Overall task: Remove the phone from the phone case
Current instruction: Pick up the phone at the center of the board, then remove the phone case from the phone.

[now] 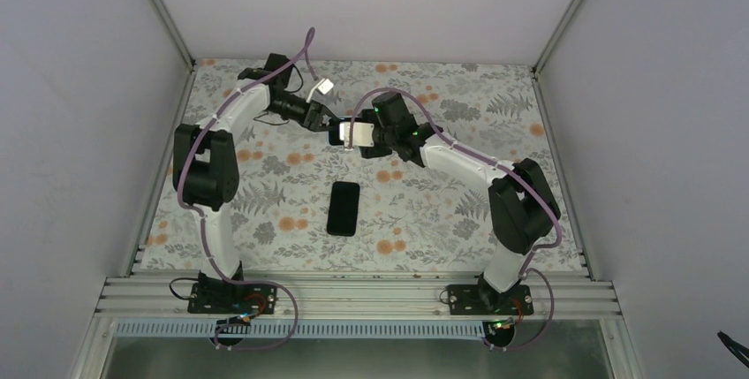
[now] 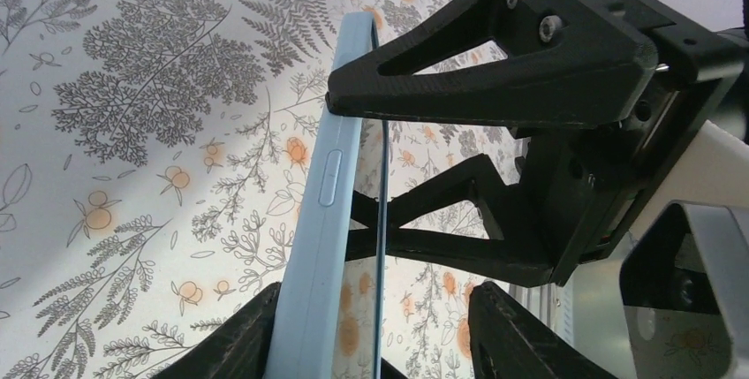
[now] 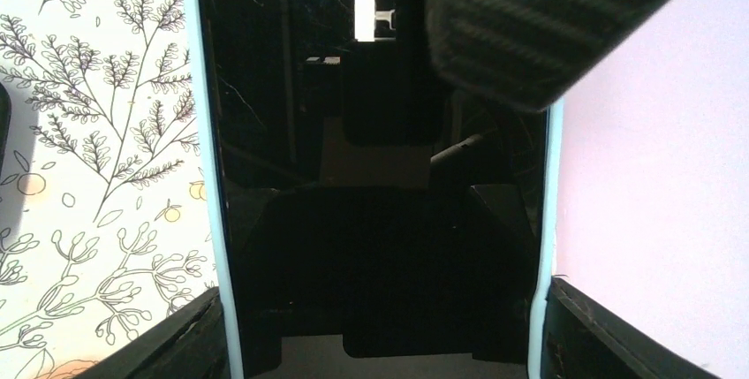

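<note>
A light blue phone case (image 1: 357, 135) with a black phone (image 3: 371, 246) in it is held in the air above the back middle of the table. My right gripper (image 1: 351, 134) is shut on the case's two long edges (image 3: 212, 176), its fingers (image 3: 177, 335) pressing each side. My left gripper (image 1: 330, 123) is open around the case's far end. In the left wrist view the case (image 2: 318, 220) shows edge-on, with one finger (image 2: 230, 339) against its back and the other apart from the glossy screen. That finger also shows in the right wrist view (image 3: 503, 34).
A second black phone-like slab (image 1: 343, 208) lies flat on the floral table cover (image 1: 424, 220) in the middle. A white camera is mounted on the left gripper. Grey walls enclose the table on three sides.
</note>
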Controlling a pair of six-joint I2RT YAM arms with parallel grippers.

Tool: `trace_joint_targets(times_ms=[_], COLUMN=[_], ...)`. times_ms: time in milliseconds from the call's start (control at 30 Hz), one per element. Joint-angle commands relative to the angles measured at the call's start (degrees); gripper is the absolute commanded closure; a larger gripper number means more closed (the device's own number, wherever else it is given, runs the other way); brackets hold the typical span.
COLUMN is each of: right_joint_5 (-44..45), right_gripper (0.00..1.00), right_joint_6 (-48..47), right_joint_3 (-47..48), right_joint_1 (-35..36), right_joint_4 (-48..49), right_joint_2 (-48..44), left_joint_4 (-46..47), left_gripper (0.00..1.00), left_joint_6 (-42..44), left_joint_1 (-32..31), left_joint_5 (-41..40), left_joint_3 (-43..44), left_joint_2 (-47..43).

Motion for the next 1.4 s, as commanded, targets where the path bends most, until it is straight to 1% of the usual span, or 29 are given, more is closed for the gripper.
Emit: trace_joint_targets(times_ms=[0, 33, 67, 100, 167, 200, 267, 333, 400, 500, 567, 600, 633, 700, 833, 933, 1033, 1100, 1167, 1233, 1367], right_joint_5=[1.8, 1.7, 1.5, 1.6, 1.6, 1.5, 1.6, 1.2, -0.4, -3.4, -4.3, -5.3, -6.7, -10.7, -20.0, -22.9, -24.1, -24.0, -24.6, -26.4, -28.8], right_gripper=[0.59, 0.59, 0.59, 0.59, 0.58, 0.58, 0.58, 0.54, 0.45, 0.22, 0.11, 0.02, 0.0, 0.0, 0.0, 0.0, 0.02, 0.03, 0.05, 0.06, 0.07], right_joint_6=[1.8, 1.8, 1.8, 1.8, 1.7, 1.7, 1.4, 1.1, 0.6, -1.0, -1.5, -1.4, -1.1, 0.0, 1.2, 0.7, 0.0, 0.1, 0.7, 1.4, 2.8], right_joint_3=[3.3, 3.3, 3.3, 3.3, 3.3, 3.3, 3.2, 3.0, 2.7, 3.4, 3.8, 3.9, 4.2, 5.4, 5.5, 3.5, 1.8, 1.5, 1.8, 2.3, 5.4], right_joint_1=[0.5, 0.5, 0.6, 0.7, 0.9, 0.9, 1.0, 1.0, 1.0, 1.0, 0.9, 0.6, 0.2, -1.1, -4.6, -6.9, -8.7, -9.4, -9.9, -10.2, -10.3], right_joint_4=[5.4, 5.3, 5.2, 5.1, 4.8, 4.5, 4.1, 3.8, 2.4, -3.7, -9.0, -11.5, -14.0, -19.4, -26.9, -29.4, -30.8, -31.0, -30.7, -29.9, -29.8], right_joint_2=[0.0, -0.3, -0.5, -0.6, -1.0, -1.1, -1.2, -1.6, -2.0, -2.6, -3.1, -3.6, -4.3, -6.2, -10.6, -13.2, -14.0, -13.3, -12.5, -11.7, -8.8], left_joint_4=[-3.5, -3.6, -3.7, -3.9, -4.7, -5.2, -6.3, -8.4, -11.0, -15.5, -18.6, -20.0, -20.7, -19.2, -9.9, -5.0, -1.3, 0.4, 0.7, 0.2, 0.7], left_gripper=[0.51, 0.52, 0.58, 0.7, 0.83, 0.87, 0.92, 0.97, 0.98, 0.98, 0.98, 0.98, 0.98, 0.98, 0.98, 0.98, 0.98, 0.98, 0.98, 0.98, 0.98], left_joint_6=[2.1, 2.2, 2.4, 2.7, 3.2, 3.7, 4.6, 6.4, 9.3, 13.6, 16.3, 17.8, 18.8, 19.2, 18.7, 19.8, 21.5, 21.6, 21.6, 21.3, 20.3], left_joint_1=[-1.0, -1.0, -1.0, -1.0, -1.0, -1.0, -1.0, -1.0, -1.1, -1.2, -1.3, -1.3, -1.3, -1.4, -2.1, -3.9, -5.9, -7.3, -8.3, -9.3, -12.4], left_joint_5=[3.5, 3.6, 3.8, 4.1, 4.7, 5.2, 6.7, 7.9, 8.6, 8.1, 6.1, 4.7, 2.8, -2.5, -17.2, -28.3, -34.4, -36.4, -35.8, -35.0, -36.0], left_joint_3=[1.2, 1.3, 1.4, 1.5, 2.1, 2.4, 3.0, 4.3, 6.1, 8.4, 9.9, 10.6, 11.4, 11.1, 3.5, -2.7, -9.1, -12.2, -13.9, -14.8, -17.2], left_joint_2=[1.4, 1.6, 1.8, 2.2, 2.8, 3.1, 3.3, 3.6, 3.6, 3.2, 2.8, 2.6, 2.2, -0.8, -10.5, -17.7, -24.3, -27.8, -30.0, -31.3, -32.9])
